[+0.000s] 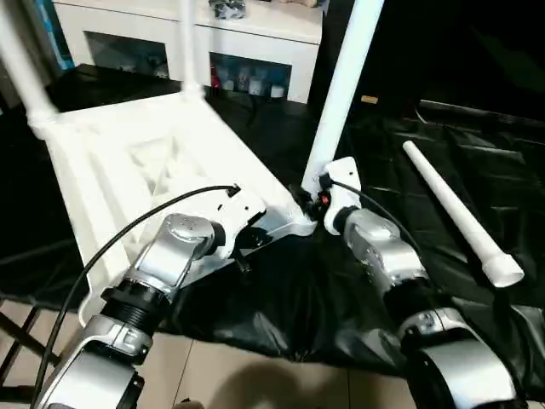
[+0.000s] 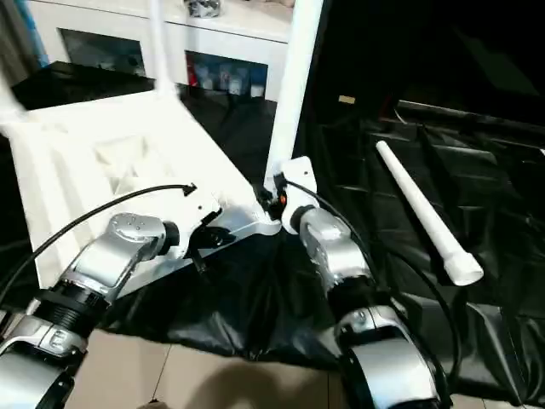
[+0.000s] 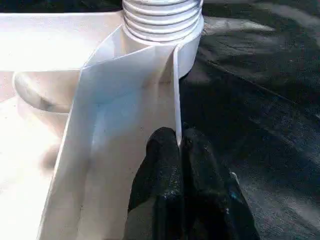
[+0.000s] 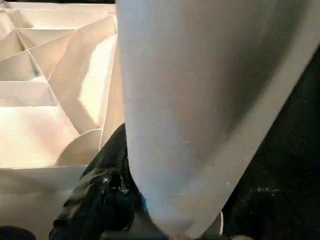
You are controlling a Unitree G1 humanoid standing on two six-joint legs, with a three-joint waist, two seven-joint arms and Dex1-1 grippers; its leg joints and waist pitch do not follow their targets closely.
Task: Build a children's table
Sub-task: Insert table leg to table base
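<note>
**Table top inverted, three legs standing, one loose**

You have one children's table top (image 1: 128,162) lying ribbed side up on the black sheet (image 1: 281,290). Count four legs: three stand upright in corner sockets, two at the far corners (image 1: 21,68) (image 1: 187,51) and one at the near right corner (image 1: 341,85). The fourth leg (image 1: 460,213) lies flat on the sheet, well apart to the right.

Your left arm reaches forward over the near edge of the top; the left claw (image 3: 179,150) is pressed together, pinching a thin rib of the top just beside the threaded socket (image 3: 160,20). Your right arm extends forward, its right claw (image 4: 125,190) set around the base of the near right leg, black fingers (image 4: 107,170) against it, roughly half spread.

A white cabinet (image 1: 196,43) stands behind.
</note>
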